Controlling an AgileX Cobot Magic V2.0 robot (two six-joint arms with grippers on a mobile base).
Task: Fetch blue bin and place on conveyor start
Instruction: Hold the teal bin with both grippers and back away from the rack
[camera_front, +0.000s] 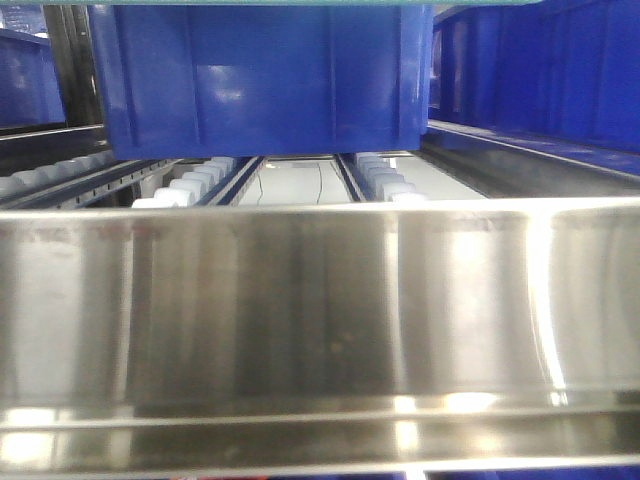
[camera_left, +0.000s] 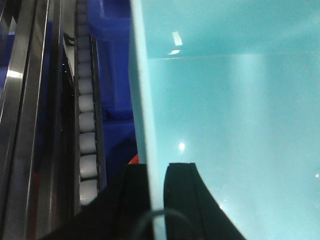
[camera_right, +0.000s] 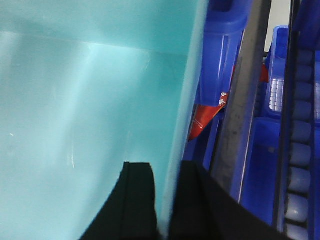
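I hold the turquoise bin (camera_left: 230, 125) by opposite walls, left gripper (camera_left: 156, 200) and right gripper (camera_right: 167, 200) each clamped on one, so it should carry level.

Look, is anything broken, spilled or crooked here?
Nothing stands out. The blue bin looks clean and uncracked, with the left fingers and right fingers pinching its side walls. The dark blue crate sits squarely over the white rollers behind the steel rail.
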